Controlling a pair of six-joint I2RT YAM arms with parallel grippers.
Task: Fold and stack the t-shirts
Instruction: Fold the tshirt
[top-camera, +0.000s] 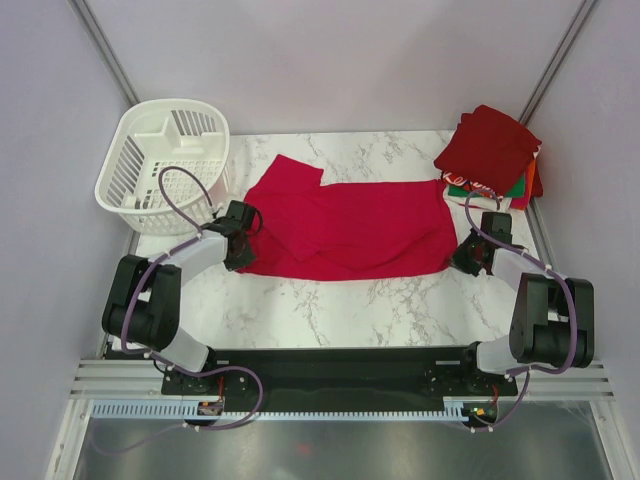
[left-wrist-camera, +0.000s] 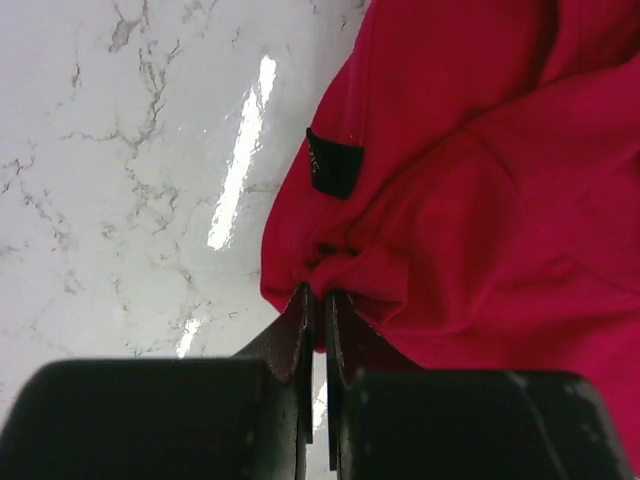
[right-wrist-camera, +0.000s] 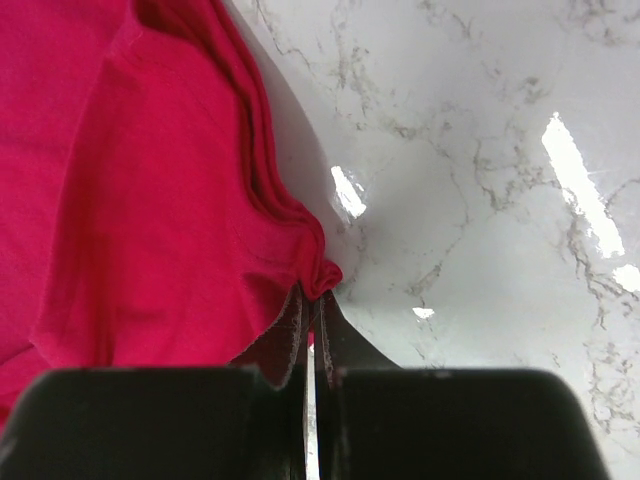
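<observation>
My left jaws clenched on the red t-shirt's (top-camera: 350, 225) near-left corner, right jaws on its near-right; its long axis spans between them across the bench (top-camera: 330, 300)

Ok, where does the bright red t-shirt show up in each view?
Top external: bright red t-shirt spread out mid-picture.
Left wrist: fills the right side, edge pinched in the left fingers.
Right wrist: fills the left side, corner pinched in the right fingers.
Shared landmark: the white marble tabletop.

Fingers (right-wrist-camera: 283, 345) closed, pinching red t-shirt (right-wrist-camera: 150, 200) edge; marble table (right-wrist-camera: 480, 200) beneath.
</observation>
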